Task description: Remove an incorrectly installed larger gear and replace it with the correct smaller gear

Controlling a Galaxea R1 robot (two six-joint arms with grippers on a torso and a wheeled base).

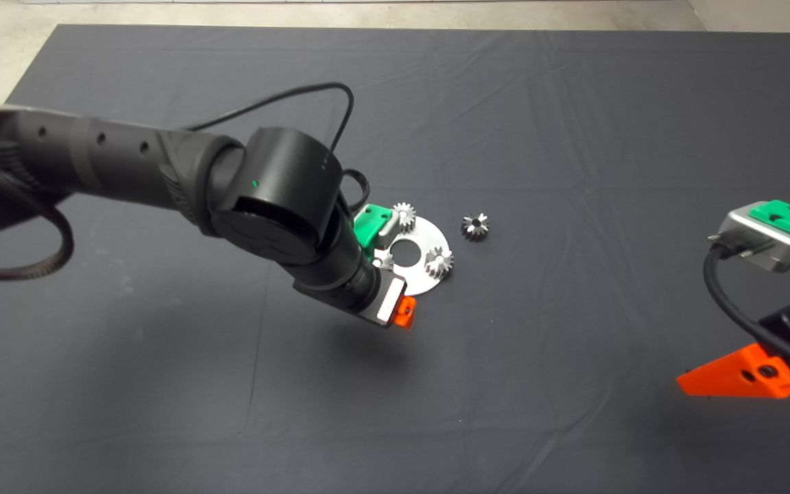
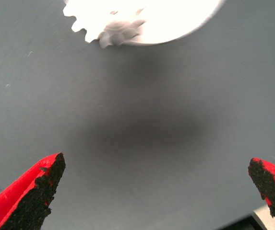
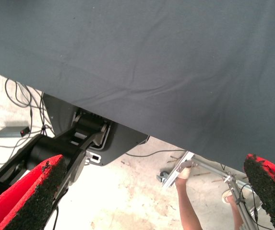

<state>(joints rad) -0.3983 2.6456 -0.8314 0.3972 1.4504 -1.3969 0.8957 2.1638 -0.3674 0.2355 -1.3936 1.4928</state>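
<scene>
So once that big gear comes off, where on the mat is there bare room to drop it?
Bare mat lies near of the left pincer, and a wide stretch runs between the loose small gear and the parked right pincer. It is crowded around the round plate, where the small gears and the left arm sit close together.

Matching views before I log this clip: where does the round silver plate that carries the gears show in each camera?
Head view: the round silver plate lies near the picture's centre, partly under the left arm.
Left wrist view: only part of it shows, bright, well beyond the open left hand.
Right wrist view: not in it.
Shared landmark: the dark mat, seen in all three.
</scene>
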